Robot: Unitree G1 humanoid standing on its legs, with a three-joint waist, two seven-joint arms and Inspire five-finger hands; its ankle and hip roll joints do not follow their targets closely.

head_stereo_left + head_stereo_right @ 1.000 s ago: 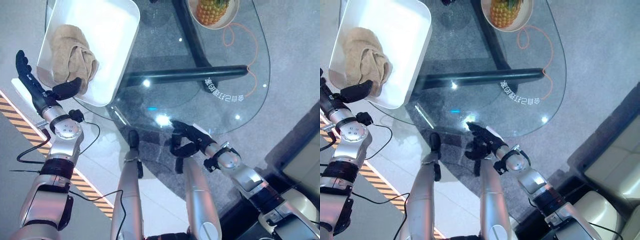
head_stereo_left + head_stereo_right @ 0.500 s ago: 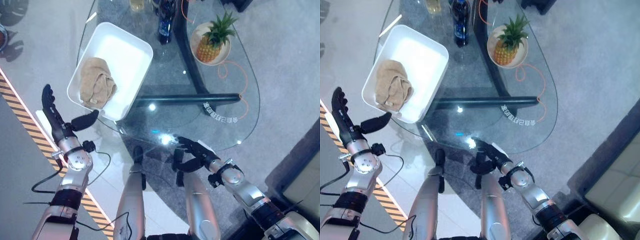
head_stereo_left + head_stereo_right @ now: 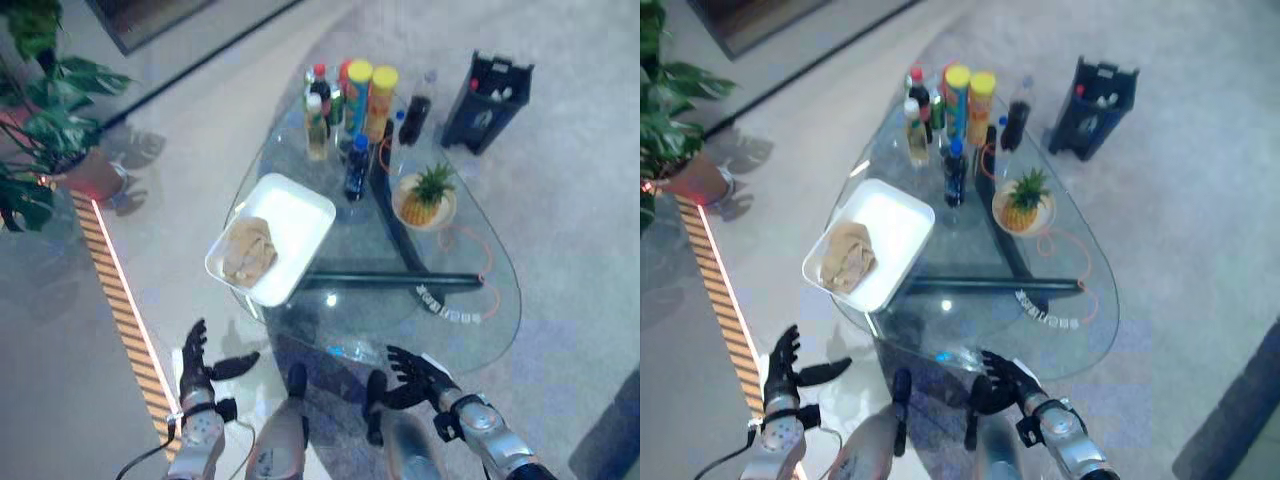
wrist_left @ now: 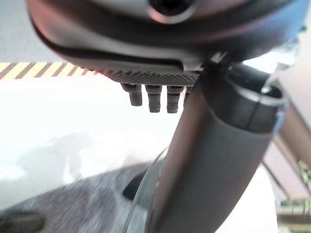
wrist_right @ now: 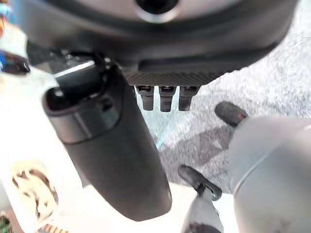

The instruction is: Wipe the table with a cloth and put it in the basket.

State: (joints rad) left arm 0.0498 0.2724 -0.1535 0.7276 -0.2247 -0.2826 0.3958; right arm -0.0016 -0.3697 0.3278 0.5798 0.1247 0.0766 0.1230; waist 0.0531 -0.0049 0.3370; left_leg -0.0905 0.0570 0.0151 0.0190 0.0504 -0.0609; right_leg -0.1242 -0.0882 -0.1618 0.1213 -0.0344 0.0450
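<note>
Cloth (image 3: 248, 252) lies crumpled in the white basket (image 3: 305, 215), at the basket's 7 o'clock end, so the put-away looks done. Basket sits on the glass table (image 3: 470, 290) toward the table's 9 o'clock side, its long axis running roughly 1 to 7 o'clock. Bottles (image 3: 350, 110) cluster at the table's 12 o'clock, pineapple on a plate (image 3: 426, 196) at about 2 o'clock from the basket, dark caddy (image 3: 485, 90) on the floor beyond the far end.

Left hand (image 3: 197, 368) hovers off the table near the striped floor line, fingers straight and spread wide, thumb out, holding nothing. Right hand (image 3: 412, 372) hangs at the table's near rim, 6 o'clock side, fingers loosely relaxed, also empty.

Key relation: cloth lies at about 1 o'clock from the left hand and 11 o'clock from the right hand, well apart from both; left hand is the nearer one. Judged from this, nothing remains to grasp; any further move would fall to the left arm reaching toward 1 o'clock. Potted plant (image 3: 45, 110) stands off at 10 o'clock.
</note>
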